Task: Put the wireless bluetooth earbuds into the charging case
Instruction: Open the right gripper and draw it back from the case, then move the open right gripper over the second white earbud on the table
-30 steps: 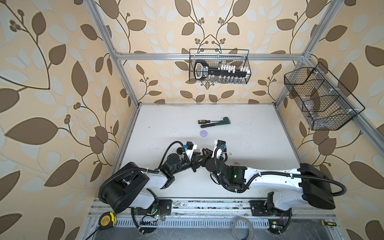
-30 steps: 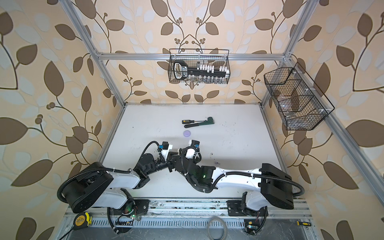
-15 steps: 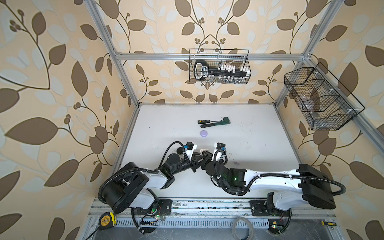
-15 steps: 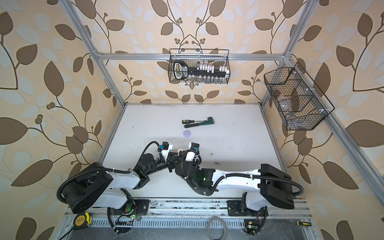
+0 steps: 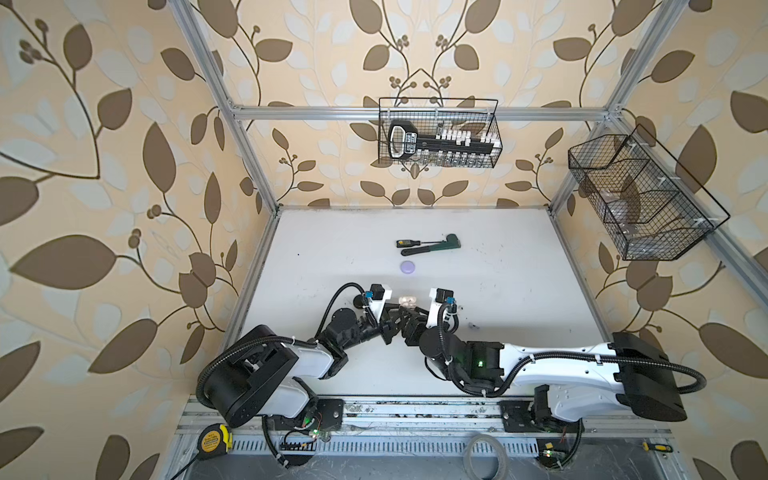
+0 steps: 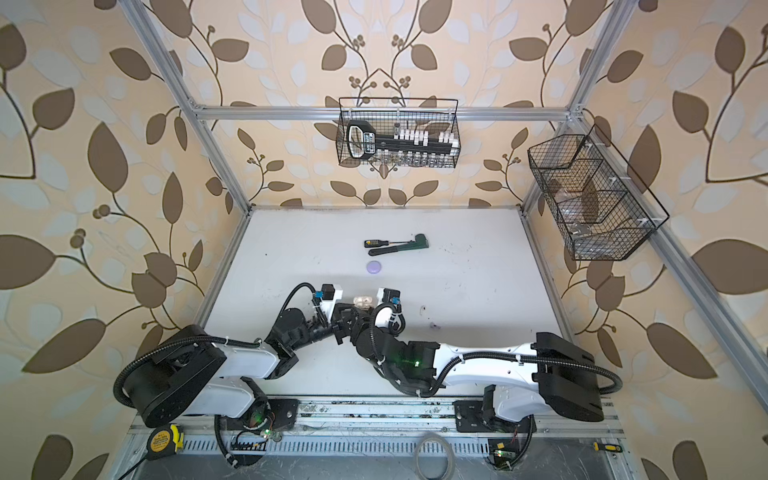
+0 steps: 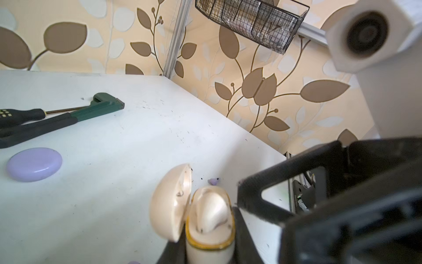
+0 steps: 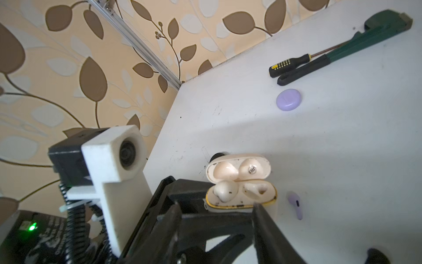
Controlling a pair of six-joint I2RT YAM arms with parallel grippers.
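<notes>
A cream charging case (image 8: 262, 201) with a yellow rim stands with its lid open, and my left gripper (image 7: 209, 242) is shut on its lower half. One white earbud (image 8: 225, 190) sits in a slot; the slot beside it is bare. In both top views the case (image 5: 407, 300) (image 6: 362, 300) shows between the two wrists. My right gripper (image 8: 217, 206) stands open just in front of the case with nothing between its fingers. A lavender earbud (image 8: 295, 205) lies on the table beside the case, seen too in a top view (image 5: 471, 326).
A closed lavender round case (image 5: 407, 267) lies further back. Behind it lie a screwdriver (image 5: 409, 242) and a green wrench (image 5: 434, 244). A black round thing (image 8: 219, 156) lies on the table left of the case, by my left wrist. Wire baskets (image 5: 438, 133) hang on the back and right walls.
My right gripper's jaws have gone from shut to open in front of the case. The left gripper has kept its hold on the case in the same place.
</notes>
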